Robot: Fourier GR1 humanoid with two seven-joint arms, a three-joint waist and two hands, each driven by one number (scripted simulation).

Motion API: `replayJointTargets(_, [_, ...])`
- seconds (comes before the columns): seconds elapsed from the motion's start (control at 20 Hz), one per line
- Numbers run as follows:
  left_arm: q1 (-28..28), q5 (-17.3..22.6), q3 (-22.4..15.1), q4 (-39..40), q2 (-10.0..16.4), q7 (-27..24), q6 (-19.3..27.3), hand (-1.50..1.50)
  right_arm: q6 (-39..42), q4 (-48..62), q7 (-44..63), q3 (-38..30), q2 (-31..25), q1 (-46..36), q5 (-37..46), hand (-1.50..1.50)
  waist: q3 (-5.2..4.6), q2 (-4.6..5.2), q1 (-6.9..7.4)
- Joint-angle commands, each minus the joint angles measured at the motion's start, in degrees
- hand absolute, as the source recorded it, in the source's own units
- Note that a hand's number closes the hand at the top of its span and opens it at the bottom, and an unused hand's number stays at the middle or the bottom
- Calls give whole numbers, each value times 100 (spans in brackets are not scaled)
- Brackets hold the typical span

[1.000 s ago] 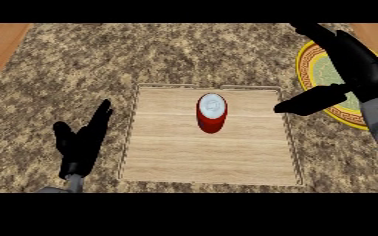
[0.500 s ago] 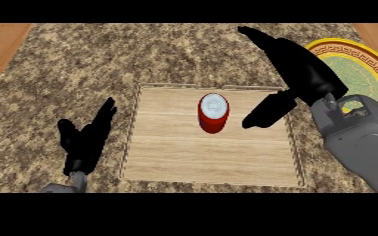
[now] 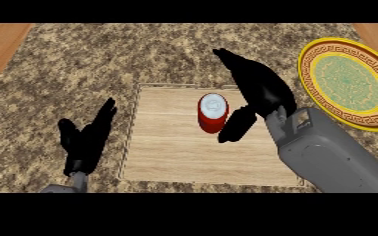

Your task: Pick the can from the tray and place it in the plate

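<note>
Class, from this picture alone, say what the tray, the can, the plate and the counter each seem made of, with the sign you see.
Tray: pale matt wood, by its long grain lines.
Can: probably metal; red side, pale silvery top.
Plate: likely glazed ceramic; yellow patterned rim, green centre.
Counter: speckled brown stone, perhaps granite.

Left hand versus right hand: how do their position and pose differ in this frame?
The left hand rests left of the tray, apart from the can; the right hand is over the tray, thumb close beside the can. The left hand's fingers point up together; the right hand's thumb spreads wide from its fingers. Both are open and hold nothing.
</note>
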Motion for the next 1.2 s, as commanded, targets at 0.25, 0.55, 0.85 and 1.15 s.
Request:
replayJointTargets(0.25, [97,48,173,330,-106,29,-325,0,44,436,-50,119,961,289,764,-150,-38,34,8])
replayJointTargets(0.55, [-211,-149,230,482,-222,175,-237,0,337,393,39,73,910,441,1306,-150,-38,34,-40])
replayJointTargets(0.85, [57,-313,219,342,-300,3,-329,0,759,691,-35,-327,1073,332,1588,-150,-37,30,-19])
replayJointTargets(1.15, [91,-563,29,-65,-599,428,91,0,771,1309,-553,-297,1360,531,1781,-150,-34,32,4])
